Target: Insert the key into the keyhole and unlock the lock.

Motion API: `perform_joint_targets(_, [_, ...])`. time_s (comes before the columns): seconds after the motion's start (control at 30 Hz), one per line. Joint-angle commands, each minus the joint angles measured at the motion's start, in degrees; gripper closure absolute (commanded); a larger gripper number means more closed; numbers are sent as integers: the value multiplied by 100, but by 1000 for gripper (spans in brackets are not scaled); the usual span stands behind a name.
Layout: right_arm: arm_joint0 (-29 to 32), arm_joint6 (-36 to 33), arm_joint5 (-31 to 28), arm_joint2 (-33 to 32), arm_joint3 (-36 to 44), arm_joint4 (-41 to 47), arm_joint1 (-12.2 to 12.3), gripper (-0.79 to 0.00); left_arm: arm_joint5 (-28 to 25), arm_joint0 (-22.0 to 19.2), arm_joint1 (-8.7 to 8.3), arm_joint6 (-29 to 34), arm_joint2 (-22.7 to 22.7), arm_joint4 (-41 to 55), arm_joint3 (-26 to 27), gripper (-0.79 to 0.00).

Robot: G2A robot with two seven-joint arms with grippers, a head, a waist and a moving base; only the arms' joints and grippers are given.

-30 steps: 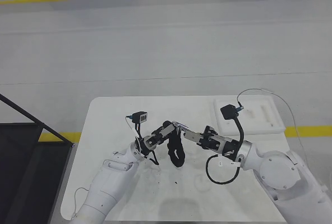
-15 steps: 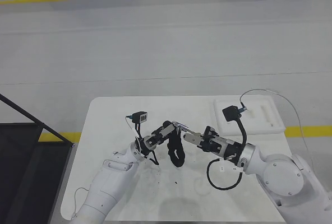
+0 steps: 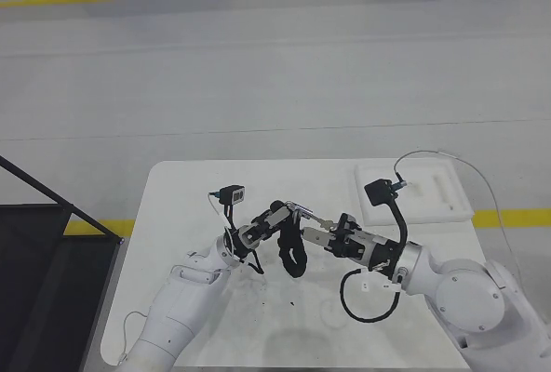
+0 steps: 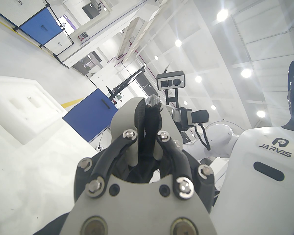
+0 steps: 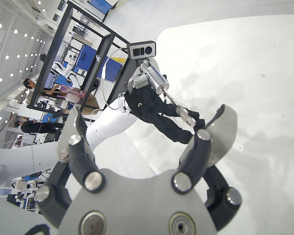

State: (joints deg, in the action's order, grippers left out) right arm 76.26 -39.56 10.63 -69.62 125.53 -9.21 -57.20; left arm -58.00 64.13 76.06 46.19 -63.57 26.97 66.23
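While the right gripper (image 5: 149, 113) gapes empty, the key (image 5: 183, 114) sits in the lock (image 5: 153, 79).
The key's head lies between its 2 spread fingers (image 5: 220, 123), nearer one; just beyond, the left gripper (image 4: 147, 113) clamps the lock's black cable (image 4: 144, 135).

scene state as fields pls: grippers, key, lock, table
left gripper: shut on the lock's black cable
right gripper: open, one finger close to the key's head, not clamping it
key: blade in the keyhole, head sticking out
lock: chrome cylinder with a black cable loop
table: white, with a foam tray at its far corner on the right arm's side
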Motion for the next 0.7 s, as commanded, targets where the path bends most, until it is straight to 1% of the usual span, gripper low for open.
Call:
perform_joint_targets(0.0, [-18, -22, 37, 11, 27, -18, -4, -785, 0, 0, 0, 0, 0, 0, 0, 0])
perform_joint_targets(0.3, [-130, -38, 219, 86, 39, -109, -32, -785, 0, 0, 0, 0, 0, 0, 0, 0])
perform_joint_targets(0.67, [-322, -15, 257, 220, -71, -82, -85, -785, 0, 0, 0, 0, 0, 0, 0, 0])
